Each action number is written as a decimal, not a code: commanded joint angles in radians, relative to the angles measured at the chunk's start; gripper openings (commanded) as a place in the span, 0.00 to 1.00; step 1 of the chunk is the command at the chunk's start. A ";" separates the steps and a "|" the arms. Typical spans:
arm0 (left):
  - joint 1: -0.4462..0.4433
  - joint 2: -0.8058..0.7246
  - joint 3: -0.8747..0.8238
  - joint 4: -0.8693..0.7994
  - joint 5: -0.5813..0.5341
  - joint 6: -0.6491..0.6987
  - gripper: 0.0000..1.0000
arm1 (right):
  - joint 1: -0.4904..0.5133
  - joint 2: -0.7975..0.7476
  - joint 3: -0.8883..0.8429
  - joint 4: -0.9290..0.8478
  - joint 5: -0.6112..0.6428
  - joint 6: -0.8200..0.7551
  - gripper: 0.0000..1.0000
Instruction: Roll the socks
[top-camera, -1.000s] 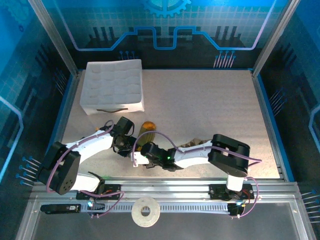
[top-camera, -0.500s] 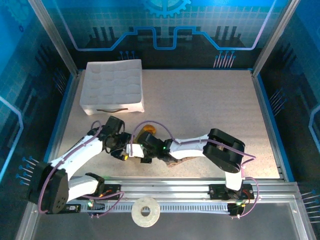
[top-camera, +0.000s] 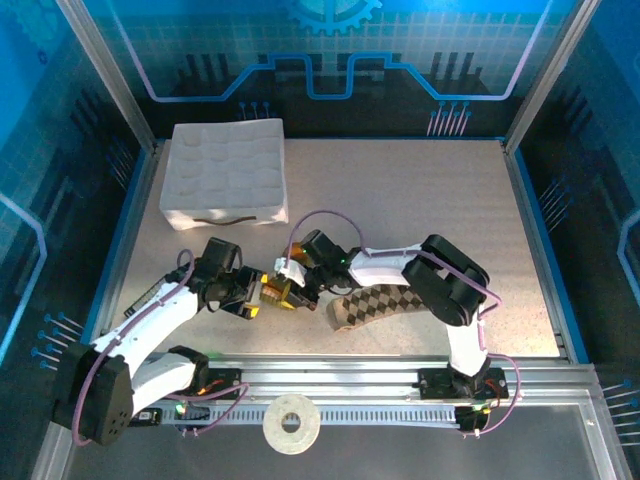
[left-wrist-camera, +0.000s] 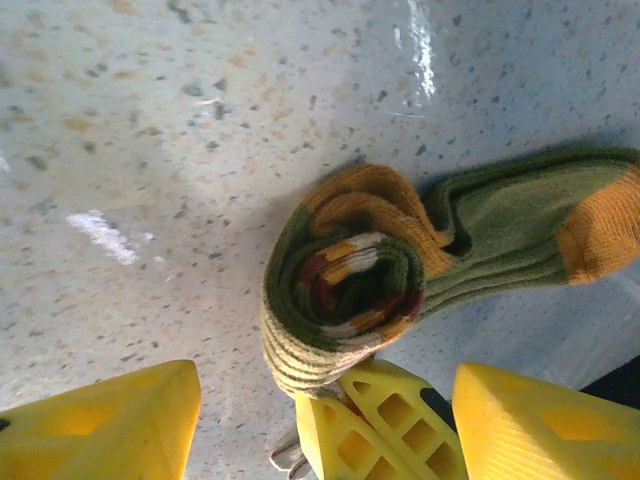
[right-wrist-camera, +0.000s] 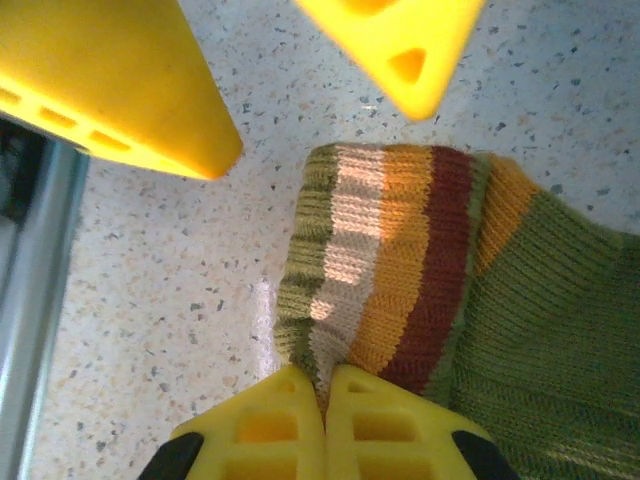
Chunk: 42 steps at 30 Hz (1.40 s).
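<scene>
Fingers (right-wrist-camera: 280, 425) of right gripper (right-wrist-camera: 325, 390) pressed together, pinching striped cuff of olive-green sock (left-wrist-camera: 350, 270), rolled up front-left on speckled tabletop (top-camera: 420, 200). Left gripper (top-camera: 258, 298) fingers spread either side of roll, not touching. Sock's orange end cut off at wrist-view edge; from above, roll mostly hidden btwn grippers. Tan argyle sock (top-camera: 385, 303) flat just right, partly hidden by right arm (top-camera: 400, 268). White foam tray (top-camera: 225, 170) far left; blue-lit walls (top-camera: 330, 60).
</scene>
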 joint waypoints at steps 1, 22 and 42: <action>-0.005 0.049 -0.017 0.107 0.055 0.047 0.67 | -0.049 0.115 -0.013 -0.240 -0.116 0.086 0.00; -0.173 0.320 -0.020 0.068 -0.021 0.066 0.36 | -0.113 0.196 0.090 -0.384 -0.166 0.041 0.00; -0.188 0.280 0.064 -0.282 -0.102 -0.193 0.00 | 0.279 -0.458 -0.421 0.257 0.635 -0.092 0.62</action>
